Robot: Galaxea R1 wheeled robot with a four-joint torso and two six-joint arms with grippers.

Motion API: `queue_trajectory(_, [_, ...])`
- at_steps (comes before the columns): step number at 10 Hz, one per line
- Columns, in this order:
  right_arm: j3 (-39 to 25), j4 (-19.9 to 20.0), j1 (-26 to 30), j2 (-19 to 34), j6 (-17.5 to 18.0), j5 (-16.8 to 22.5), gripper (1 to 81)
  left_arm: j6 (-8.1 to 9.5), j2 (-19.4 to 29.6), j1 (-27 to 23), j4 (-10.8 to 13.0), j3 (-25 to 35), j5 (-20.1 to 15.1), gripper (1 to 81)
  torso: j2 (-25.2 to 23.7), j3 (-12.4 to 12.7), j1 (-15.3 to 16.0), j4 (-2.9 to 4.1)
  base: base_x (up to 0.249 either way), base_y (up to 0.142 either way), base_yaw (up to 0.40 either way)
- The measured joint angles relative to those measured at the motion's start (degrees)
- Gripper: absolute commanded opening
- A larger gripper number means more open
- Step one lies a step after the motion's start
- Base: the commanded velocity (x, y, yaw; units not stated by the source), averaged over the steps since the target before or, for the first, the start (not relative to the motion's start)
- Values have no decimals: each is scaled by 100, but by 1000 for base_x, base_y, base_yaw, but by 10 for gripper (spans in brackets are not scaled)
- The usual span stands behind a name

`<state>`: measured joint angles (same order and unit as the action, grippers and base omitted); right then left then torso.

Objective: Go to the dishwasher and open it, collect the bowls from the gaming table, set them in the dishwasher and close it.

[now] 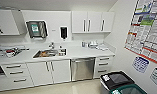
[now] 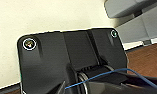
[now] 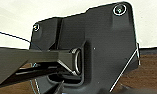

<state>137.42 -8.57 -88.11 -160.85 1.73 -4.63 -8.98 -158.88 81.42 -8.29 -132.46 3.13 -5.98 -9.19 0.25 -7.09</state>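
Dishwasher (image 1: 82,68): door shut, at 12 o'clock under the counter (image 1: 76,53).
Approach: to be squared up to its bar handle.
Grippers: finger state cannot be told.

Bright, even light; perhaps slightly blurred.

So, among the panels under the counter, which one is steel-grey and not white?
The dishwasher, standing between the white double cupboard doors under the sink and the white drawers on the right. It alone has a long horizontal bar handle across its top.
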Motion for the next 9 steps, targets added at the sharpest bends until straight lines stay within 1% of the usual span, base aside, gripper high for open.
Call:
queue_trajectory(5, [0, 0, -15, 7, 0, 0, 811, 0, -2, 2, 0, 0, 0, 811, 0, 0, -2, 0, 123, 75, 0])
queue_trajectory(9, [-2, 0, -20, -6, 0, 1, 811, 0, 13, 6, 0, 0, 2, 811, 0, 0, -6, -2, 144, 0, 0])
